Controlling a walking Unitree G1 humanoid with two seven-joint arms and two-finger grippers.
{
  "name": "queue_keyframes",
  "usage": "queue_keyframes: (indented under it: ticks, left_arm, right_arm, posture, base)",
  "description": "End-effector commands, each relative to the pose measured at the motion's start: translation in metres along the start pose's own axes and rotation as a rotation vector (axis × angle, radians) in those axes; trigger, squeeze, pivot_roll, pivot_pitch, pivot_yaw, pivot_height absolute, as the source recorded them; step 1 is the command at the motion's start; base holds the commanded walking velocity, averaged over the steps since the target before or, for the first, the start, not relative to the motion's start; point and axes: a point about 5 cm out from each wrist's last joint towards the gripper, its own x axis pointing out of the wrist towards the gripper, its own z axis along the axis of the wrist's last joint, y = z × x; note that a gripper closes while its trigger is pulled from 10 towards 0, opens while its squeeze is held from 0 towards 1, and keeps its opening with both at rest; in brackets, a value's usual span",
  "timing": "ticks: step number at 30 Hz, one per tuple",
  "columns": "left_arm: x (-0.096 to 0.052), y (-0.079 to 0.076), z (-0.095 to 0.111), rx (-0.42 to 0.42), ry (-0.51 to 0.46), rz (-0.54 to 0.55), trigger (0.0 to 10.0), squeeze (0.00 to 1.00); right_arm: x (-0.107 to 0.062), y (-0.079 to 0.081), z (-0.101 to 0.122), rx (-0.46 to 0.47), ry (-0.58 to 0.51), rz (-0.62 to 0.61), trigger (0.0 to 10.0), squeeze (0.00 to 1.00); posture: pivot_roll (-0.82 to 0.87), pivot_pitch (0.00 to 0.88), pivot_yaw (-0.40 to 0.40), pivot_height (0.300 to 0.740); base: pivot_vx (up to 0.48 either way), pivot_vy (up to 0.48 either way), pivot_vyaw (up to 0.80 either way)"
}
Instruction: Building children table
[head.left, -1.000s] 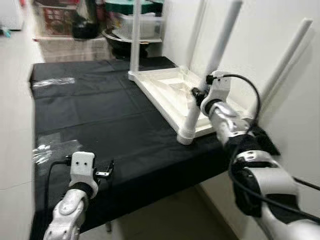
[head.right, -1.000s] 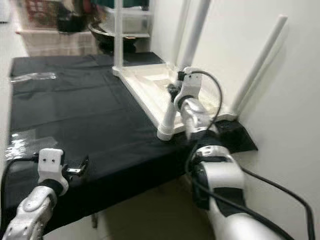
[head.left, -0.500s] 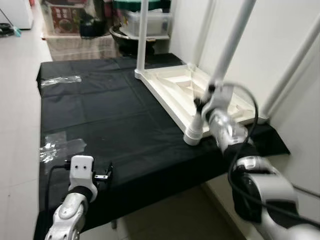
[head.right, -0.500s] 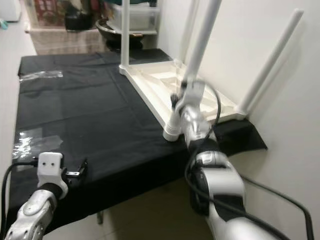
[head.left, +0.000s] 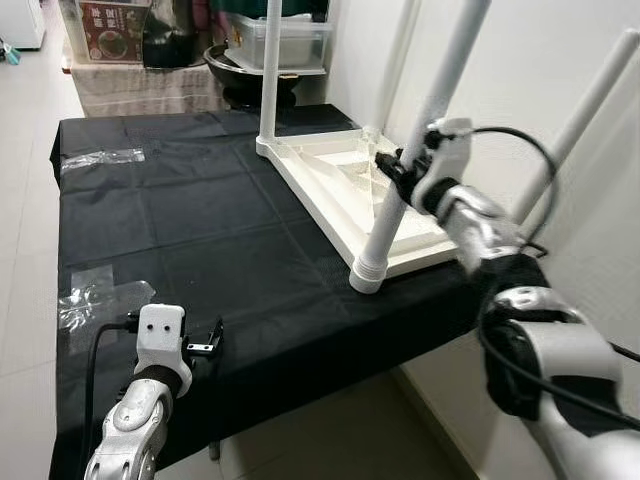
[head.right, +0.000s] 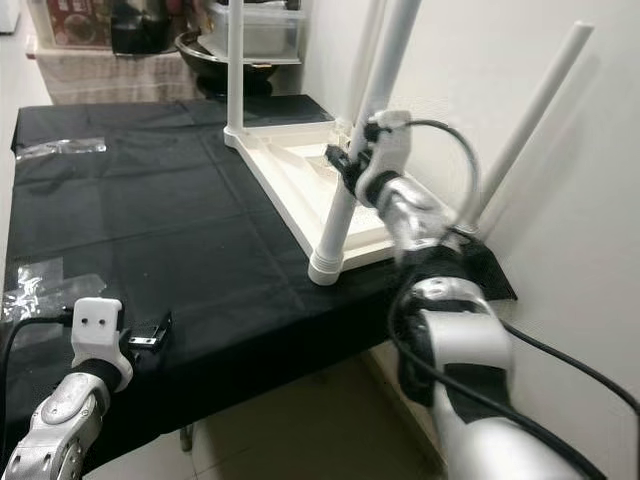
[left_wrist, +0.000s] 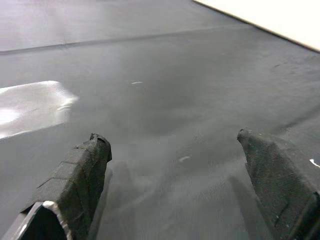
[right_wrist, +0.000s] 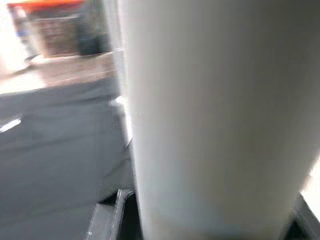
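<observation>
— Black cloth (head.left: 200, 220) covers the low table that stands against the white wall (head.left: 560, 60). What is lying on it?

— On the far right part of the cloth lies the white children table (head.left: 345, 190), turned upside down, with its top flat on the cloth and its legs pointing up. The near leg (head.left: 415, 150) stands at the corner closest to the robot and leans a little toward the wall. Another leg (head.left: 268, 70) rises at the far corner, and one more leg (head.left: 585, 115) goes up close to the wall.

— Where is the right claw (head.left: 392, 168)?

— It is on the near leg, about in the middle of its height, and its black fingers are clamped around the white tube. In the right wrist view this leg (right_wrist: 210, 115) is very close and blurred, with one black finger (right_wrist: 107, 222) beside it.

— And the left claw (head.left: 208, 345)?

— It rests low over the near edge of the cloth, well apart from the children table. Its two fingers (left_wrist: 80, 170) are spread apart with nothing between them, just above the dark cloth.

— Anything else there?

— Some clear plastic wrap (head.left: 95, 295) lies on the cloth at the left side, and a second piece (head.left: 100, 158) lies farther back. Behind the table is a shelf with a plastic box (head.left: 290, 45) and a dark pot (head.left: 235, 85).
</observation>
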Motion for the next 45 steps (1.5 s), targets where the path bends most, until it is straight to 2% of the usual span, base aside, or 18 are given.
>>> queue_keyframes:
  ticks: [1, 2, 3, 4, 5, 9, 10, 13, 14, 24, 25, 27, 28, 34, 37, 43, 44, 45]
  left_arm:
    - [-0.002, 0.000, -0.004, -0.002, 0.019, -0.005, 10.0, 0.00]
    - [-0.002, 0.000, -0.004, -0.002, 0.019, -0.005, 10.0, 0.00]
    - [-0.002, -0.001, -0.004, -0.001, 0.020, -0.010, 10.0, 0.00]
    - [-0.002, -0.001, -0.004, -0.001, 0.020, -0.010, 10.0, 0.00]
    - [-0.001, -0.002, -0.003, -0.001, 0.020, -0.014, 10.0, 0.00]
    - [-0.001, -0.001, -0.001, 0.003, 0.017, -0.018, 10.0, 0.00]
    - [-0.001, 0.000, -0.002, 0.003, 0.017, -0.017, 10.0, 0.00]
    - [-0.001, 0.000, -0.002, 0.005, 0.019, -0.017, 10.0, 0.00]
    - [-0.001, 0.000, -0.002, 0.005, 0.019, -0.017, 10.0, 0.00]
    - [-0.001, -0.004, -0.002, -0.002, 0.011, -0.032, 10.0, 0.00]
    - [0.000, -0.004, -0.002, -0.002, 0.009, -0.035, 10.0, 0.00]
    - [0.001, -0.005, -0.001, -0.001, 0.007, -0.037, 10.0, 0.00]
    - [0.001, -0.005, -0.001, -0.001, 0.005, -0.038, 10.0, 0.00]
    - [0.001, -0.004, 0.000, 0.001, 0.003, -0.039, 10.0, 0.00]
    - [0.002, -0.003, 0.000, 0.005, 0.004, -0.042, 10.0, 0.00]
    - [0.002, -0.004, 0.001, 0.008, 0.004, -0.047, 10.0, 0.00]
    - [0.002, -0.004, 0.001, 0.008, 0.004, -0.048, 10.0, 0.00]
    - [0.002, -0.004, 0.001, 0.008, 0.004, -0.048, 10.0, 0.00]
  right_arm:
    - [-0.011, -0.026, -0.064, 0.041, 0.258, -0.240, 0.0, 0.00]
    - [-0.011, -0.026, -0.064, 0.041, 0.258, -0.240, 0.0, 0.00]
    - [-0.013, -0.014, -0.072, 0.092, 0.278, -0.273, 2.9, 0.00]
    - [-0.013, -0.014, -0.072, 0.092, 0.278, -0.273, 2.9, 0.00]
    - [-0.013, 0.004, -0.075, 0.146, 0.276, -0.269, 10.0, 0.00]
    - [-0.009, 0.031, -0.047, 0.178, 0.103, -0.136, 10.0, 0.00]
    - [-0.008, 0.027, -0.040, 0.183, 0.072, -0.111, 10.0, 1.00]
    - [-0.004, 0.019, -0.028, 0.199, 0.055, -0.090, 10.0, 1.00]
    - [-0.004, 0.019, -0.028, 0.200, 0.055, -0.095, 10.0, 0.00]
    - [-0.006, 0.003, 0.020, 0.030, -0.042, 0.418, 10.0, 0.00]
    - [-0.008, 0.004, 0.012, -0.019, -0.019, 0.500, 3.5, 0.00]
    - [-0.010, 0.005, 0.006, -0.054, 0.002, 0.563, 3.5, 0.00]
    - [-0.009, 0.006, -0.003, -0.061, 0.041, 0.553, 0.0, 0.00]
    - [-0.003, -0.003, -0.028, -0.105, 0.143, 0.202, 0.0, 0.00]
    - [-0.010, -0.038, -0.045, -0.010, 0.176, -0.375, 0.0, 0.00]
    - [-0.013, -0.022, -0.059, 0.076, 0.202, -0.438, 0.0, 0.00]
    - [-0.012, -0.013, -0.059, 0.074, 0.205, -0.414, 10.0, 0.00]
    - [-0.012, -0.013, -0.059, 0.074, 0.205, -0.414, 10.0, 0.00]
  posture:
    - [0.08, 0.000, -0.127, 0.740]
    - [0.08, 0.000, -0.127, 0.740]
    - [0.08, 0.000, -0.125, 0.740]
    - [0.08, 0.000, -0.125, 0.740]
    - [0.08, 0.000, -0.123, 0.740]
    - [0.08, 0.000, -0.120, 0.740]
    - [0.07, 0.000, -0.120, 0.740]
    - [0.07, 0.000, -0.120, 0.740]
    - [0.07, 0.000, -0.120, 0.740]
    - [0.07, 0.000, -0.124, 0.740]
    - [0.08, 0.000, -0.128, 0.740]
    - [0.08, 0.000, -0.128, 0.740]
    - [0.08, 0.000, -0.127, 0.740]
    - [0.08, 0.000, -0.123, 0.740]
    - [0.08, 0.000, -0.115, 0.740]
    - [0.08, 0.000, -0.115, 0.740]
    - [0.08, 0.000, -0.111, 0.740]
    - [0.08, 0.000, -0.111, 0.740]
  base:
    - [0.000, 0.000, 0.00]
    - [0.000, 0.000, 0.00]
    - [0.000, 0.000, 0.00]
    - [0.000, 0.000, 0.00]
    - [0.000, 0.000, 0.00]
    - [0.000, 0.000, 0.00]
    - [0.000, 0.000, 0.00]
    - [0.000, 0.000, 0.00]
    - [0.000, 0.000, 0.00]
    - [0.000, 0.000, 0.00]
    - [0.000, 0.000, 0.00]
    - [0.000, 0.000, 0.00]
    - [0.000, 0.000, 0.00]
    - [0.000, 0.000, 0.00]
    - [0.000, 0.000, 0.00]
    - [0.000, 0.000, 0.00]
    - [0.000, 0.000, 0.00]
    - [0.000, 0.000, 0.00]
